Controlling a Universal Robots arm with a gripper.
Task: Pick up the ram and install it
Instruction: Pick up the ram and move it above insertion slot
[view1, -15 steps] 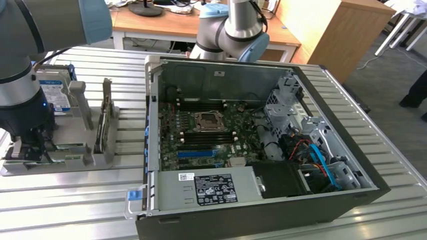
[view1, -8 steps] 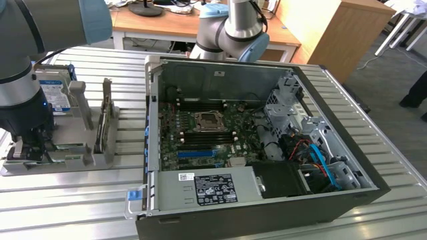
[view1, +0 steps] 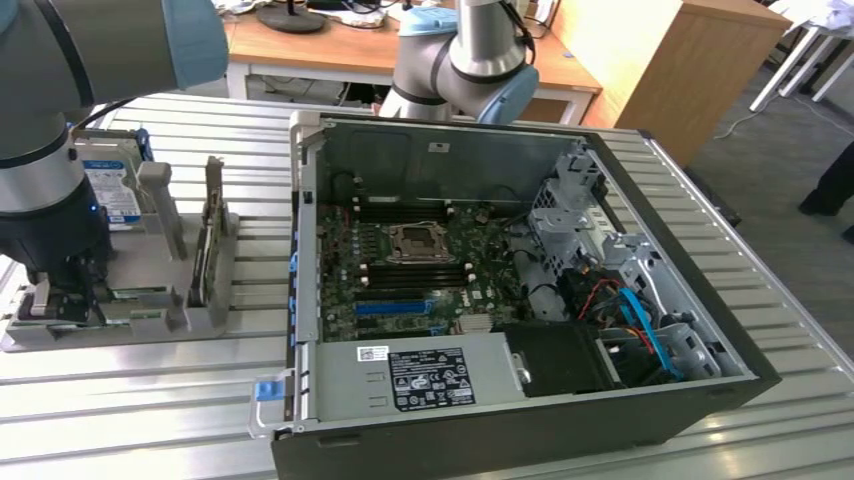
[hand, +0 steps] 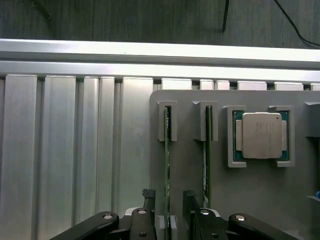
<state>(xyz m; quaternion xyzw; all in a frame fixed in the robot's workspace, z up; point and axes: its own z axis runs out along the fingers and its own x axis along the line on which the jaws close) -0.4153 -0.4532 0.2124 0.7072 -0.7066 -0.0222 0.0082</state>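
On the grey holder (hand: 260, 200): ram (hand: 166, 150) stands on edge in its slot.
Gripper (hand: 168, 195): jaws apart, straddling the ram.
Risk: an off-centre squeeze could tilt it or clip the neighbouring board (hand: 205, 150).

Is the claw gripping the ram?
No, the claw straddles the ram with open fingers, a gap showing on each side.

Shiny ribbed metal table (hand: 60, 150); matt plastic holder (hand: 260, 200)
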